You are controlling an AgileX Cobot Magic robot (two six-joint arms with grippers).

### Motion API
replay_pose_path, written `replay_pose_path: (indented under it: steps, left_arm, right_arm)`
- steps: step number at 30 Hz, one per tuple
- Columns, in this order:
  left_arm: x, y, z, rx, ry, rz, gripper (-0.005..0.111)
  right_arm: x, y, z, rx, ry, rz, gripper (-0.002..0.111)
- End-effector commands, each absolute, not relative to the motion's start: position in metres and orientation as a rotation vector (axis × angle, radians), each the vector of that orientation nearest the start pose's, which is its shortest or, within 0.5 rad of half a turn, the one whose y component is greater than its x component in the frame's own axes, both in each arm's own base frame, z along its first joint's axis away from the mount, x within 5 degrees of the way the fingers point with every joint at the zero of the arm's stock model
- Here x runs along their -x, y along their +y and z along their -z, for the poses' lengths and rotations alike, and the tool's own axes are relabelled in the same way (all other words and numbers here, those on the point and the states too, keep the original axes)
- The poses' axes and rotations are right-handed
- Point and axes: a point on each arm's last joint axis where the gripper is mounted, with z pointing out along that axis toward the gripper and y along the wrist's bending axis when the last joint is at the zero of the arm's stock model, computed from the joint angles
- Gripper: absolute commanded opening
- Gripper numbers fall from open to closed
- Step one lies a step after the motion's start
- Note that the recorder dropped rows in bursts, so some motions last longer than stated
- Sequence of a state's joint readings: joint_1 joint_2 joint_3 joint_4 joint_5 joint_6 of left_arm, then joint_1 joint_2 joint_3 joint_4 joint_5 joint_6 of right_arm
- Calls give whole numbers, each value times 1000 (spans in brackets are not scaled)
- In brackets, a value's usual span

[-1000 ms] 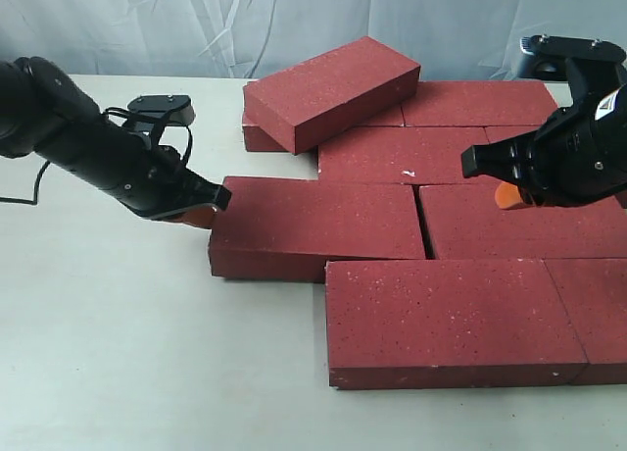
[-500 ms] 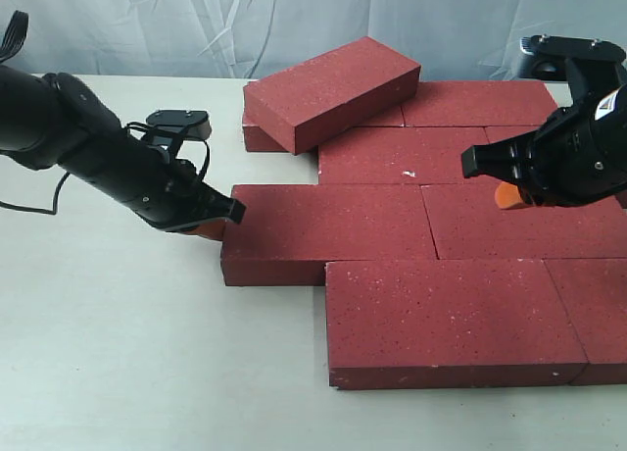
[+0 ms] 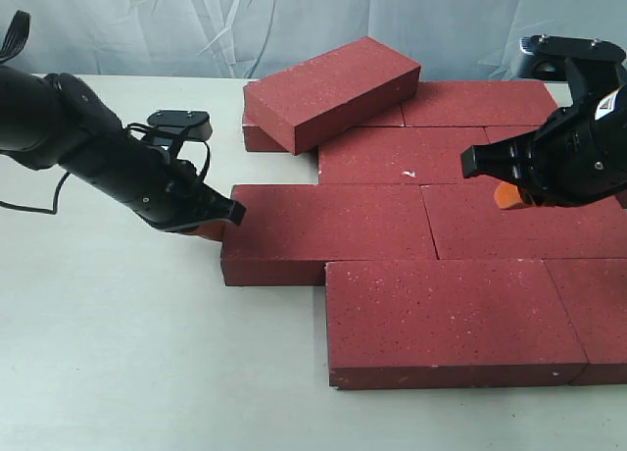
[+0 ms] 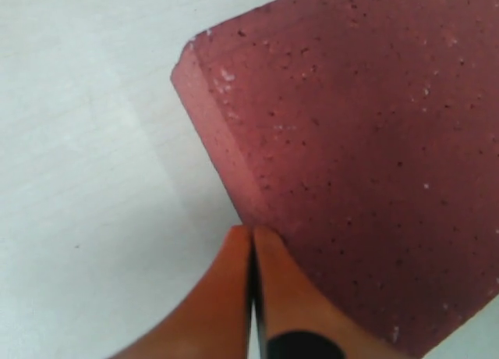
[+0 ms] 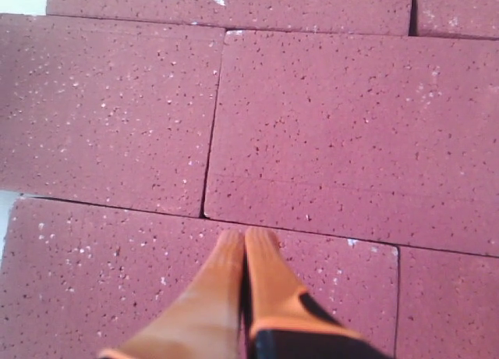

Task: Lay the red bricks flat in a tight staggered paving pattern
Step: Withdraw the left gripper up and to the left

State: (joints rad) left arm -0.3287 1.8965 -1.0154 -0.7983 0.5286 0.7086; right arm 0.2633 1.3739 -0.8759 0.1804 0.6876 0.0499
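Observation:
Several dark-red speckled bricks lie flat in staggered rows on the pale table (image 3: 118, 353). The middle-row left brick (image 3: 328, 233) sits tight against its right neighbour (image 3: 524, 221). My left gripper (image 3: 217, 221) is shut, its orange tips touching that brick's left end (image 4: 226, 133). One brick (image 3: 331, 90) lies tilted on top of the back rows. A brick with a small white chip (image 3: 407, 157) sits in the second row. My right gripper (image 3: 505, 194) hangs shut over the right bricks, its fingertips (image 5: 245, 238) above a brick seam.
The front row holds a large brick (image 3: 446, 319) and another at the right edge (image 3: 598, 309). A pale backdrop cloth (image 3: 196, 25) hangs behind the table. Bare tabletop extends left and in front of the bricks.
The left gripper pushed the middle-row left brick rightward, closing the gap to its neighbour; since half a second ago the brick has not moved. The right arm stayed still.

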Motion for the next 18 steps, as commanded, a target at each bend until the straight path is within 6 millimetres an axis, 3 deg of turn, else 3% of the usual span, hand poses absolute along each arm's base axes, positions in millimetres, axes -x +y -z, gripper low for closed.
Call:
replay_pose_path:
  steps: [1,8,18]
  left_arm:
    - [-320,-143,-129,-578,2743,538,0]
    - [-325,-122,-132,-472,2787,467,0]
    - [-321,-100,-175,-352,2745,496,0]
  right_arm:
    - [-251,77,-248,144,2668,-293,-1]
    - [-251,77,-248,147,2668,-292,-1]
    - [-252,77,-248,145,2660,-292,-1]
